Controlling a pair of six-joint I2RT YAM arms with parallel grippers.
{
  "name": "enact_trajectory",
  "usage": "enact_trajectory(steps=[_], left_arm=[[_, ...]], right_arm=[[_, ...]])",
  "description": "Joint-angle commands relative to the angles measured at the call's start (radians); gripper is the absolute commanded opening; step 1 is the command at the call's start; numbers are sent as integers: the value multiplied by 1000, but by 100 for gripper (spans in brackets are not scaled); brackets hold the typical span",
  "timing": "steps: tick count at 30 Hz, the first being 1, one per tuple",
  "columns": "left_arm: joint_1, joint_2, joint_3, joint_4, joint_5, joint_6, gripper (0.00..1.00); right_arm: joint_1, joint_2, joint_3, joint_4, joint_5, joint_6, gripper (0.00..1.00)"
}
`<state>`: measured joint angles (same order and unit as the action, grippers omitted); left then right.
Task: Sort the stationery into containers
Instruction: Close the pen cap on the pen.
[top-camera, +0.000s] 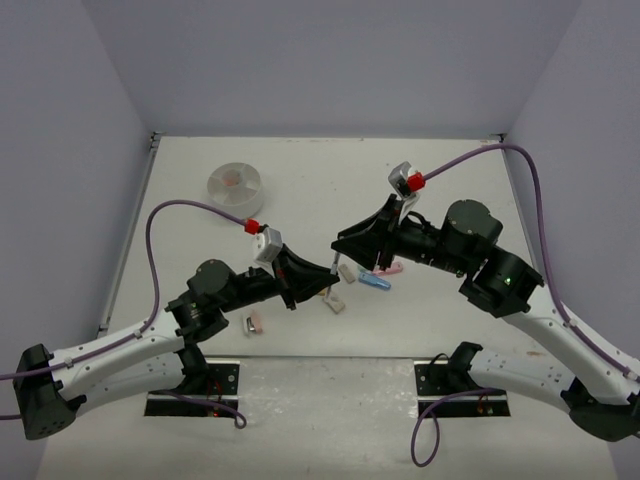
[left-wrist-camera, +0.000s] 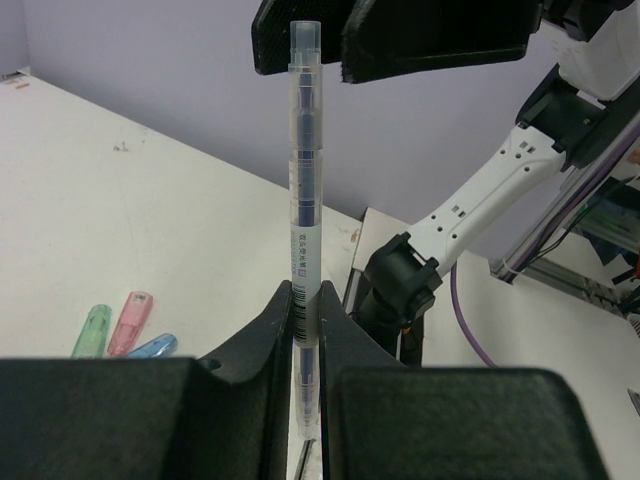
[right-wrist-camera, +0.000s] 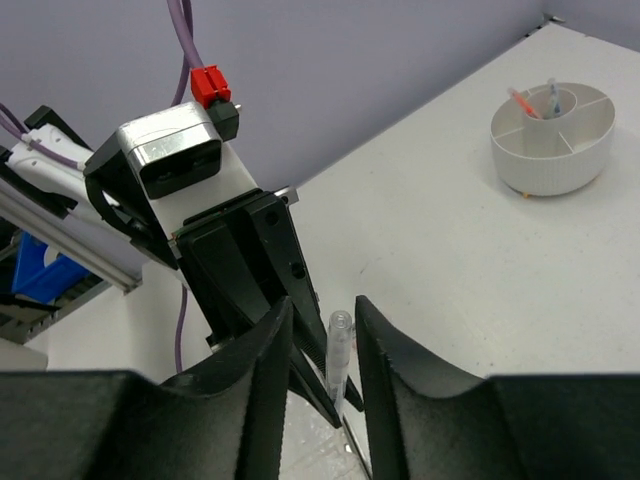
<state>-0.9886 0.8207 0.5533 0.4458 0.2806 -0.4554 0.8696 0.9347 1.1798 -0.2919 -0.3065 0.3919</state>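
Pale lavender walls (top-camera: 330, 60) box in my white tabletop (top-camera: 300, 175) on three sides, under soft, even light.

**Top ext. cam:** fixed, high, behind both arm bases. Looks down and fwd over the whole table (top-camera: 330, 190) to the far wall. Widest, farthest view.

**Left wrist cam:** sits just behind the left tool (left-wrist-camera: 305, 300) and looks along its fingers, close-up. Faces the right arm (left-wrist-camera: 500, 180). The right tool (left-wrist-camera: 322, 50) is at frame top.

**Right wrist cam:** sits just behind the right tool, same close-up layout. Faces the left arm's wrist cam (right-wrist-camera: 170, 150). The dish (right-wrist-camera: 552, 135) is far off, upper right.

**Overlap:** the wrist cams face each other, and both show the pen (left-wrist-camera: 303, 200) between the tools. Top cam covers that spot mid-table. Top and right wrist cams share the dish.
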Motion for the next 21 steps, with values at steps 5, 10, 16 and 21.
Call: enact_trajectory(steps=[5,10,16,21], left_arm=[[5,1,52,10,-16,30,0],[5,-6,65,-7,-41,34,0],[4,-38,110,-49,-129,55,0],[5,-70,175,-110,-142,96,0]], right_arm=[[3,3,-43,54,-39,0,23],[5,-10,-74,70,-36,1,0],[3,-20,-169,133,-50,23,0],[3,-30,-293,222,-61,62,0]])
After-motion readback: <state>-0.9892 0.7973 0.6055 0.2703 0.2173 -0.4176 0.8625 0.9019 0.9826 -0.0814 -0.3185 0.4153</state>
